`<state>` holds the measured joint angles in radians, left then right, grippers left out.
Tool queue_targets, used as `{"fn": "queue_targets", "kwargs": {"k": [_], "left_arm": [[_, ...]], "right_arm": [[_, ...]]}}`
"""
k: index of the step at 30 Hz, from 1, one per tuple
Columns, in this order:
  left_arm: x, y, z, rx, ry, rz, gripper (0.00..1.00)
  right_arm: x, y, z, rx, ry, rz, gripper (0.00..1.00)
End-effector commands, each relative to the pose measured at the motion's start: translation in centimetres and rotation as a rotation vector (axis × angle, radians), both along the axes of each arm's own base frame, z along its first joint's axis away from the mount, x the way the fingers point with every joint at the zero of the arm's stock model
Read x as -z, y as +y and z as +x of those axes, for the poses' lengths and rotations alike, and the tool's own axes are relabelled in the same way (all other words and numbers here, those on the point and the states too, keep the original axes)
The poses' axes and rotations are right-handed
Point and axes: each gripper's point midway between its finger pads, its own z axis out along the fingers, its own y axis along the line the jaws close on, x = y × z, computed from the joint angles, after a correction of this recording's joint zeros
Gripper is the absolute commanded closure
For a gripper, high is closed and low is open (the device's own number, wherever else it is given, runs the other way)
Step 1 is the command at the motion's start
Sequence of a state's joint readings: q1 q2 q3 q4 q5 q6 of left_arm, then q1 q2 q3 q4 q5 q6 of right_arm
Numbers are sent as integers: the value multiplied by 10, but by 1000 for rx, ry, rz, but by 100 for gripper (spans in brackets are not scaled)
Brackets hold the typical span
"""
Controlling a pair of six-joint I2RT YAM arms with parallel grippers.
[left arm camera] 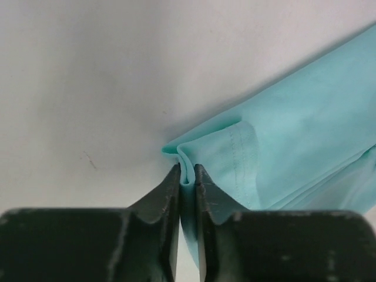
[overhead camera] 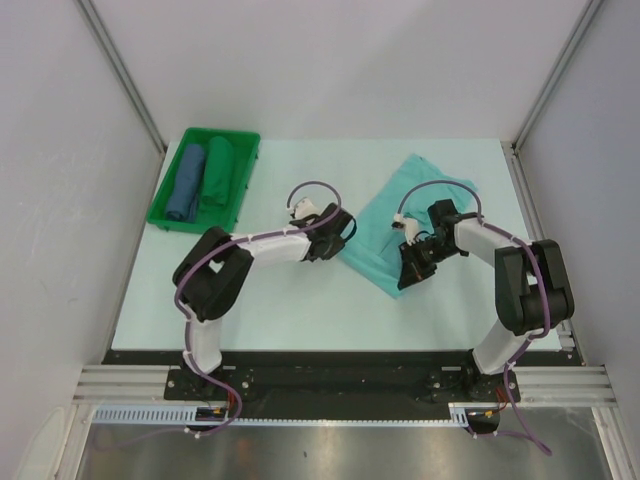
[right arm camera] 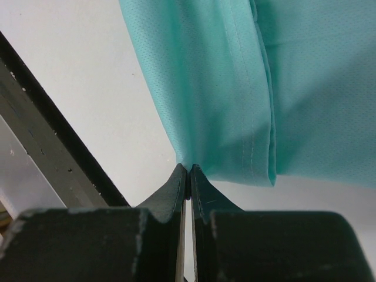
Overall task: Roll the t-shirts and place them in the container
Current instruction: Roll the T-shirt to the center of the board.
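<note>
Mint-turquoise soft cloth t-shirt [overhead camera: 375,240] lies folded and slanted on the pale desk [overhead camera: 300,310], right of centre, running from its near-left end up toward the far right. The left gripper [overhead camera: 340,243] meets the shirt's left edge. In the left wrist view this gripper [left arm camera: 187,176] is clenched on a small upright fold of the hemmed edge, a sliver of cloth squeezed between its black fingers [left arm camera: 167,197], with the rest of the shirt [left arm camera: 294,135] spreading away to the right, flat on the desk. The right gripper [overhead camera: 408,275] sits at the shirt's near corner. In the right wrist view its fingertips [right arm camera: 188,173] are pressed together on the very tip of that corner, and the stitched hem [right arm camera: 252,117] runs away from them.

At the far left of the desk stands a green plastic tray [overhead camera: 160,212], well apart from both grippers, holding a rolled medium-blue t-shirt [overhead camera: 188,183] and a rolled dark green t-shirt [overhead camera: 217,173] side by side.
</note>
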<state>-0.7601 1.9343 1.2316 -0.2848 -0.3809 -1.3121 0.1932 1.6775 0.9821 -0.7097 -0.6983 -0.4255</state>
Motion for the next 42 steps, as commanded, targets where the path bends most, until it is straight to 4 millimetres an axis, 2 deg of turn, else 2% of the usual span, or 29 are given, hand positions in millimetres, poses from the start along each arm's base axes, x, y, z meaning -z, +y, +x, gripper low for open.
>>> {"fn": "queue_targets", "kwargs": {"k": [1, 2, 3, 5, 6, 7, 8, 11, 13, 15, 16, 20, 22, 23, 31, 34, 38, 42], "left_arm": [[-16, -2, 3, 38, 35, 85, 85], [-18, -1, 4, 53, 43, 106, 88], [-13, -1, 3, 64, 64, 125, 92], [-19, -4, 4, 95, 84, 147, 94], [-18, -6, 4, 108, 104, 148, 99], [-16, -6, 3, 116, 116, 153, 100], [-15, -6, 3, 121, 123, 155, 100], [-10, -8, 0, 140, 148, 164, 100], [-6, -6, -1, 142, 162, 175, 100], [-5, -6, -2, 142, 169, 176, 100], [-4, -7, -2, 147, 171, 172, 100], [-2, -8, -3, 150, 179, 170, 100], [-1, -8, -3, 150, 180, 171, 100], [-1, -8, -3, 151, 180, 167, 100], [-1, -9, -2, 154, 186, 156, 100], [-1, -9, -1, 156, 185, 154, 100], [-1, -11, 0, 158, 185, 147, 100], [-1, -11, 0, 160, 186, 146, 100]], "right_arm": [[-5, -2, 3, -15, 1, 27, 100], [-5, -3, 2, -18, 0, 28, 100], [-6, -4, 5, -15, -24, 31, 98], [-3, -7, 6, 1, -42, 20, 91], [-7, -7, 13, 6, -94, 19, 83], [-5, -7, 11, 10, -100, 21, 79], [-8, -5, 17, 23, -135, 23, 68], [-15, -2, 20, 26, -208, 18, 56], [-28, 2, 26, 27, -294, 27, 51], [-33, 9, 27, 24, -356, 21, 47], [-42, 11, 28, 22, -408, 21, 46], [-56, 20, 32, -1, -566, -44, 38], [-51, 31, 24, -52, -593, -79, 37], [-50, 29, 28, -41, -617, -116, 37], [-20, 41, 23, -106, -653, -276, 32], [-10, 46, 19, -129, -634, -286, 32], [-7, 53, 13, -160, -632, -289, 32], [2, 53, 6, -184, -597, -301, 34]]}}
